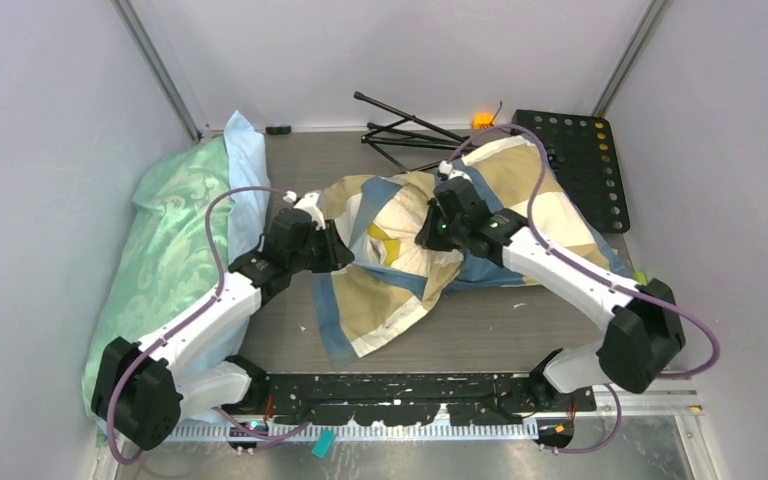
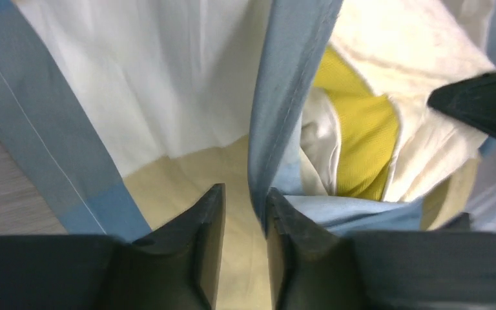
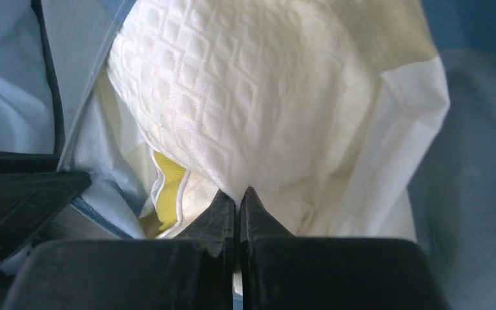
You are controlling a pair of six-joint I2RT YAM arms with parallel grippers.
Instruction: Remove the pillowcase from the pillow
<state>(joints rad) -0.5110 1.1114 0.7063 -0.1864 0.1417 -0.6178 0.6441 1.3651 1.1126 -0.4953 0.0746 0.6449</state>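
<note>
Mostly grey wood-grain table (image 1: 480,335) — pale walls (image 1: 50,100) around, pillowcase (image 1: 385,310) rumpled mid-surface.

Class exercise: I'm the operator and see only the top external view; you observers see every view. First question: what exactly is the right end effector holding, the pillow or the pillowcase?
Observer: The right end effector is shut on the pillow, pinching its quilted white surface.
Operator: And the left one?
Observer: The left end effector is slightly open. The blue hem of the pillowcase hangs at the gap and looks unclamped.
</note>
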